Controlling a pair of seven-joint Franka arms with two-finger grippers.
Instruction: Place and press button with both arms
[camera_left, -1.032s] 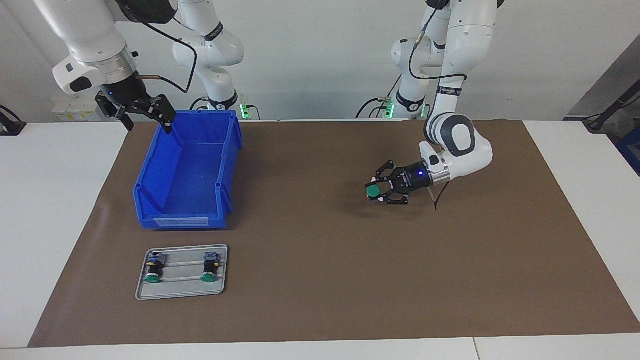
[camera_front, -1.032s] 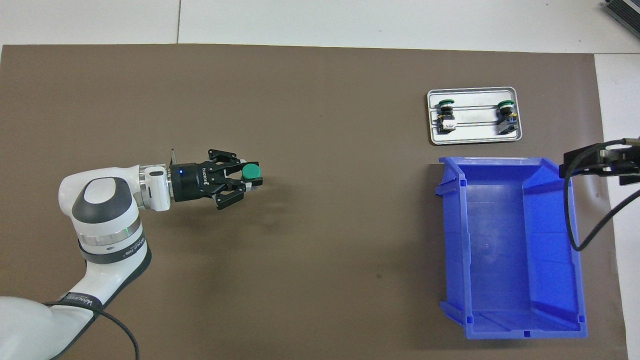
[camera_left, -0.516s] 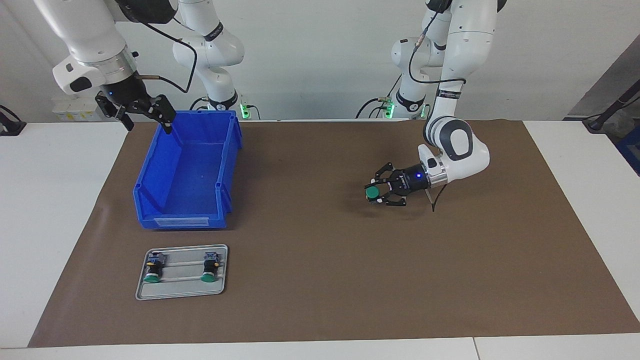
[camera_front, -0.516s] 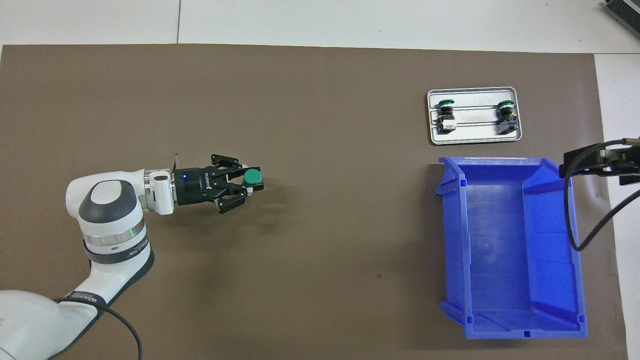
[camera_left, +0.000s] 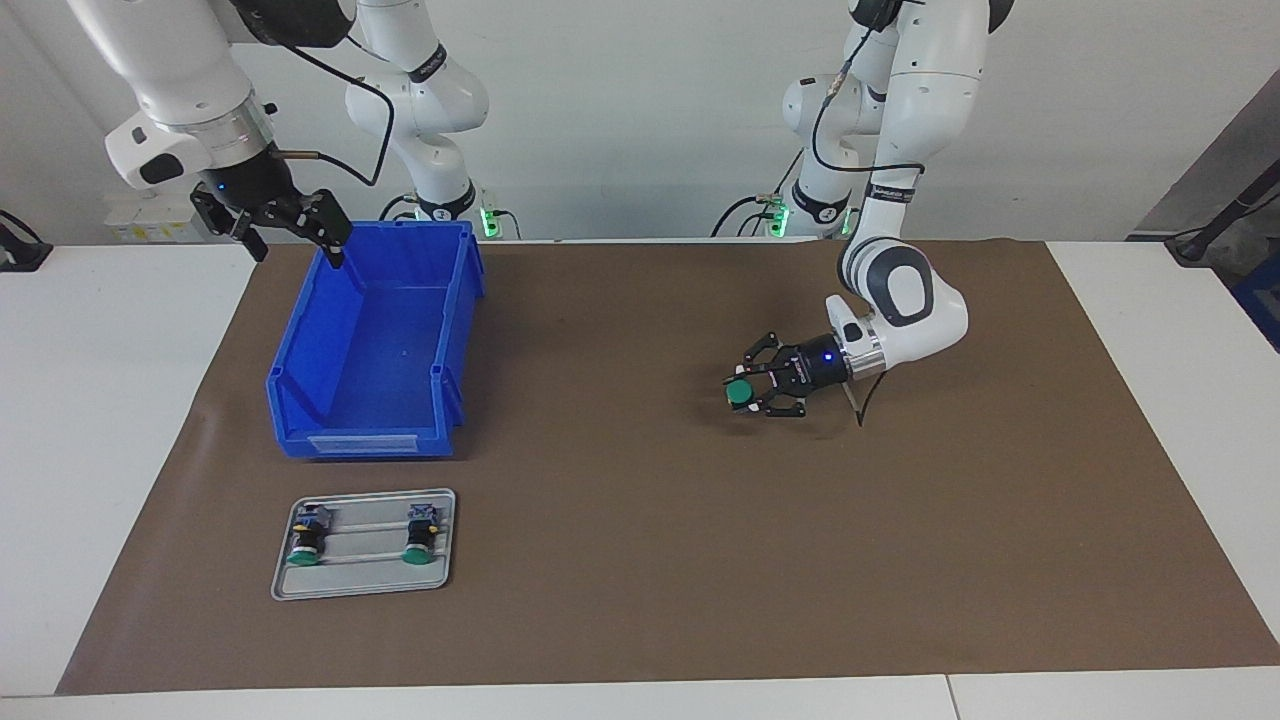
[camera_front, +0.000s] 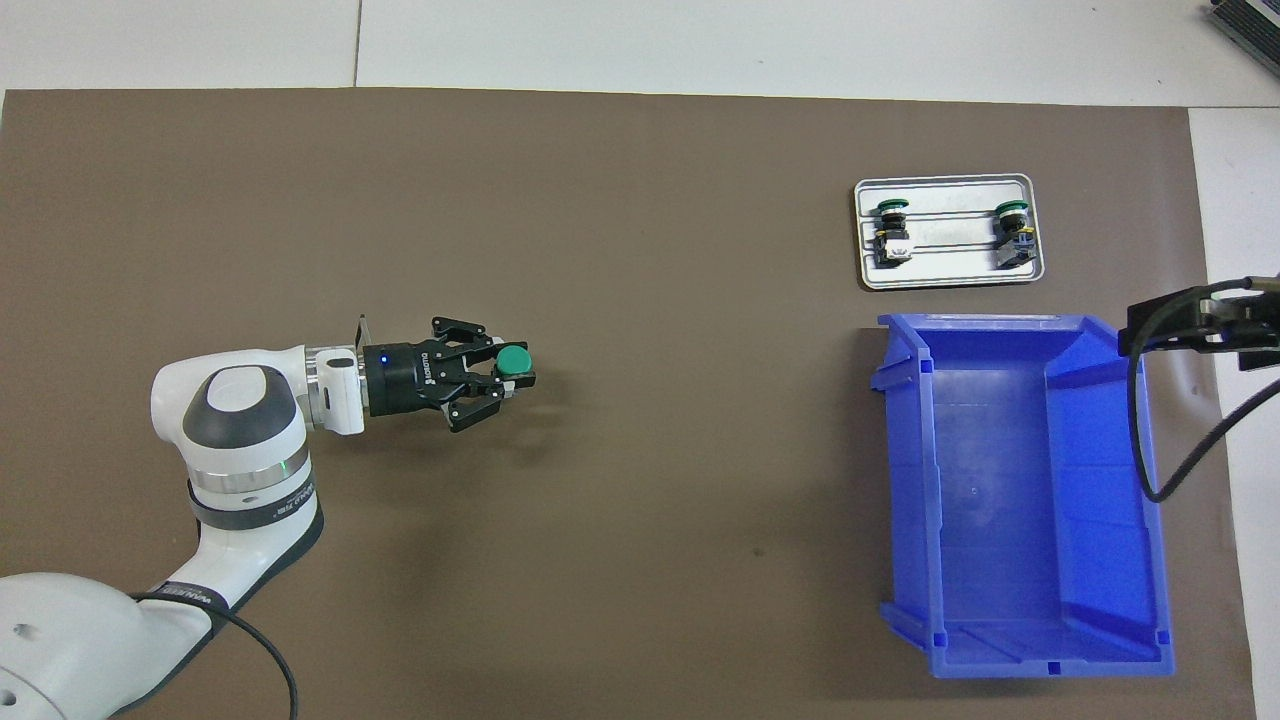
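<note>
No lettering can be read for certain. White print runs along the black body of the left gripper (camera_front: 497, 371), and more on the dark band around the left arm (camera_front: 255, 508), but neither can be made out.

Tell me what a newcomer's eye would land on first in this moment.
First the bright blue bin toward the right arm's end of the table, with the right gripper high by its outer corner nearest the tray. Next the left gripper, jaws shut on a green-capped button low over the bare brown mat. Two more buttons lie on a small grey tray, farther from the robots than the bin.
</note>
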